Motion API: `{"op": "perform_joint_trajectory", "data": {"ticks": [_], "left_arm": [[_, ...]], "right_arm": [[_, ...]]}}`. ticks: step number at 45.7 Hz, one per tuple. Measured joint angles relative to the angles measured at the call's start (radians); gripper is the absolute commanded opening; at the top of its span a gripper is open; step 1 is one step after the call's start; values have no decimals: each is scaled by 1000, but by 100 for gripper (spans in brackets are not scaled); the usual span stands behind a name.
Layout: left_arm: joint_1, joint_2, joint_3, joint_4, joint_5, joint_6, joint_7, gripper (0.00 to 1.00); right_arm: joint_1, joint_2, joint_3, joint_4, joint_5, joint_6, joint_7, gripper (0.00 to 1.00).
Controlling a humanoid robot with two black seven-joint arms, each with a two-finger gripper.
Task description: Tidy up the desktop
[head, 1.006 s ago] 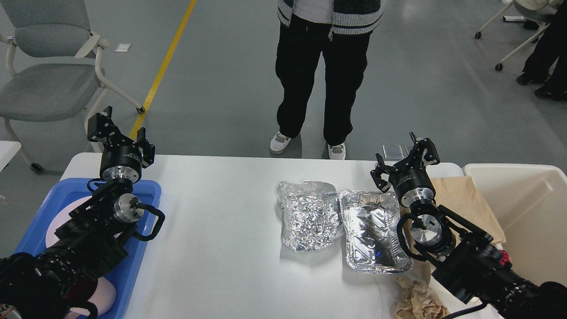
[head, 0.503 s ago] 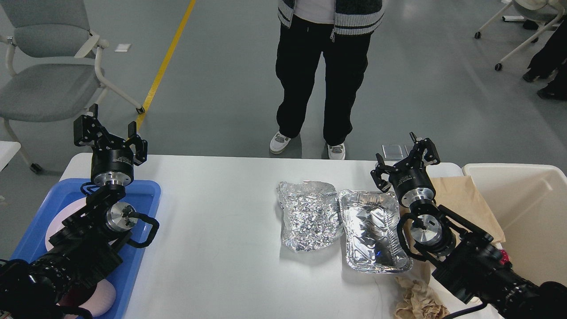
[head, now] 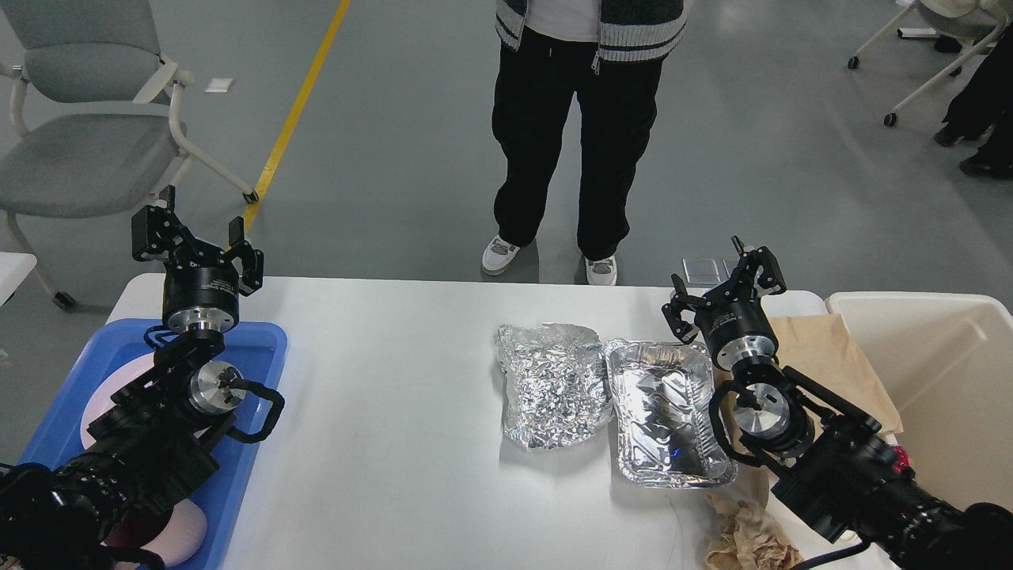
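Desktop (head: 380, 443) spread wide below both arms, awaiting tidying: foil tray (head: 669, 412) at centre-right, crumpled foil sheet (head: 554, 384) touching its left edge. Left gripper (head: 194, 237) and right gripper (head: 724, 281) both spread apart, empty, likely poised to clear litter toward cream bin (head: 950, 380) further right.

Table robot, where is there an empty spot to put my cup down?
The biggest bare patch of the desktop lies between the blue tray and the crumpled foil sheet. The strip along the far edge behind the foil is free too. The right side is crowded: foil pan, brown paper, crumpled paper and the cream bin.
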Motion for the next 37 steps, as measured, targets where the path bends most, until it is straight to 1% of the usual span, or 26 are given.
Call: {"op": "perform_joint_trajectory", "data": {"ticks": [13,19,24,31,37], "left_arm": [[0,0,0,0,0,0,0,96],[1,0,0,1,0,0,0,96],[1,0,0,1,0,1,0,96],[1,0,0,1,0,1,0,96],[1,0,0,1,0,1,0,96]], "right_arm": [[0,0,1,-2,0,-1,0,100],[7,9,5,-11,2,-20,-10,100],[35,-45,14,-14,3,-40,-12,100],[167,-149,-30,-37,3,-56,-12,100],[359,-197,-205,-164,4,-56,-12,100]]}}
